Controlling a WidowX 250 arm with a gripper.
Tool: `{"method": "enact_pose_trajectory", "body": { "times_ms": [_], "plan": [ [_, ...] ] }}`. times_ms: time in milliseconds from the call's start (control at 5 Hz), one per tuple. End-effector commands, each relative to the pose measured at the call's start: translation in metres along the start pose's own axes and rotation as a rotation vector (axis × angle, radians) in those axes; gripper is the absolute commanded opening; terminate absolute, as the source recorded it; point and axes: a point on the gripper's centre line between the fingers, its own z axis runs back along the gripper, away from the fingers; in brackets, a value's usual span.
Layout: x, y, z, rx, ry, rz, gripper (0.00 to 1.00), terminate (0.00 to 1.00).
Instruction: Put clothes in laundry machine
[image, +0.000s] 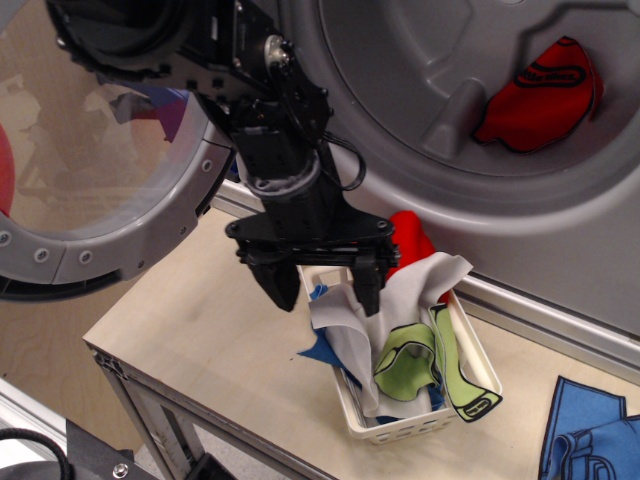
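Note:
My gripper (325, 290) is open and empty, fingers pointing down just above the left end of a white slatted basket (470, 400). The basket holds a bright red cloth (412, 245), a white-grey cloth (350, 330), a lime green cloth with black edging (415, 365) and a blue piece (318, 350). The grey laundry machine (400, 150) stands behind, its drum mouth open. A red cloth with black trim (540, 95) lies inside the drum. The round clear-windowed door (110, 190) is swung open to the left.
More blue cloth (585, 435) lies on the wooden table (200, 320) at the far right. The table's front edge drops off at the lower left. The machine's sill (540, 310) runs along the back of the table.

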Motion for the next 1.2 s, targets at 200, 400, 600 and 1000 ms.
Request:
{"method": "enact_pose_trajectory", "body": {
  "times_ms": [200,400,600,1000],
  "plan": [
    [0.002,-0.041,-0.028,-0.077,0.035,0.063,1.00,0.00],
    [-0.006,-0.054,-0.045,-0.077,0.067,0.064,1.00,0.00],
    [-0.011,-0.057,-0.065,-0.042,0.065,0.063,1.00,0.00],
    [-0.010,-0.048,-0.093,0.056,-0.006,0.066,1.00,0.00]
  ]
}}
